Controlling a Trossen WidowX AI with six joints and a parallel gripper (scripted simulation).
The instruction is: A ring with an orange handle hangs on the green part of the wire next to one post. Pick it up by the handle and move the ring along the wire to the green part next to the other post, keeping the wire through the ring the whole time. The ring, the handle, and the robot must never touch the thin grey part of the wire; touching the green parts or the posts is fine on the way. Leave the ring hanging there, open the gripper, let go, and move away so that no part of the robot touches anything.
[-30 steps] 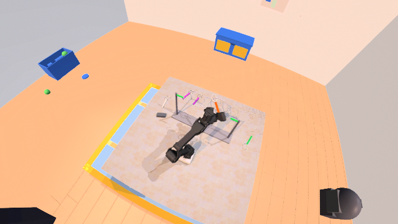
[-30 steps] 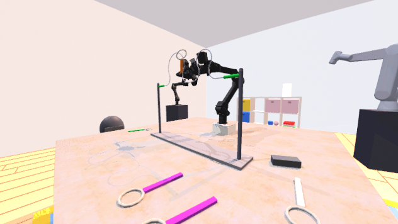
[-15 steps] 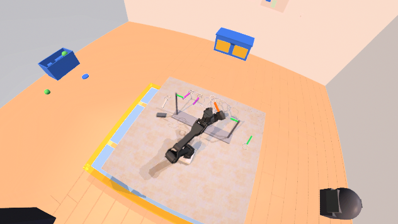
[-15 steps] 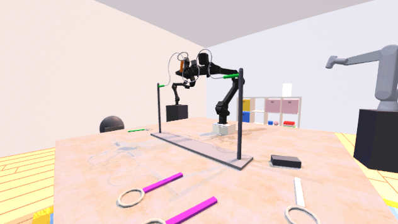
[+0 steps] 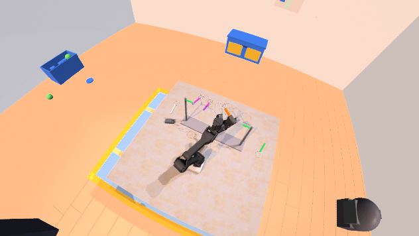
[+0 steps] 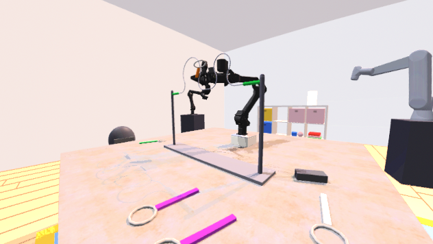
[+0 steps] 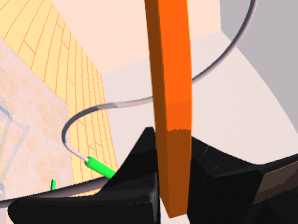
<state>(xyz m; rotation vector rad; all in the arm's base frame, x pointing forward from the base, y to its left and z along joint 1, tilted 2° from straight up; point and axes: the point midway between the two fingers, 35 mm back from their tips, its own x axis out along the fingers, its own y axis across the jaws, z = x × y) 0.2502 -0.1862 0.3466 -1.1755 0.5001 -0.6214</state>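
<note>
Item: ring (image 5: 220, 105) (image 6: 194, 64) with orange handle (image 5: 227, 112) (image 6: 197, 72) (image 7: 175, 75), 1 piece. Location: high above the desk (image 5: 232, 205) (image 6: 103, 171) (image 7: 30, 85), toward the edge opposite the arm's foot, by the 1st tall bend of the wire (image 6: 184, 73) (image 7: 63, 134), on the side of the post (image 5: 246, 136) (image 6: 172, 120) nearer the desk's right-hand corner in the top view. Whether the wire runs cleanly through the ring cannot be told.

Handling: probably light and stiff, neither soft nor fragile. Flat faces on the handle should suit 2 flat fingers; a loose pinch might let it swivel. Best hold: the handle's free end, well apart from the ring, leaving clearance for the wire. A small wrist turn would swing the ring noticeably.

Hand (image 5: 231, 117) (image 6: 198, 78) (image 7: 157, 133): pinching the handle near its lower end, 1 finger each side. Handle tipped well over, ring at its far end.

Arm (image 5: 199, 144) (image 6: 253, 97): 1, raised from its pale foot (image 5: 199, 168) (image 6: 244, 140), extended high toward the opposite edge, wrist bent close to the wire. Gap to the grey part: unclear.
</note>
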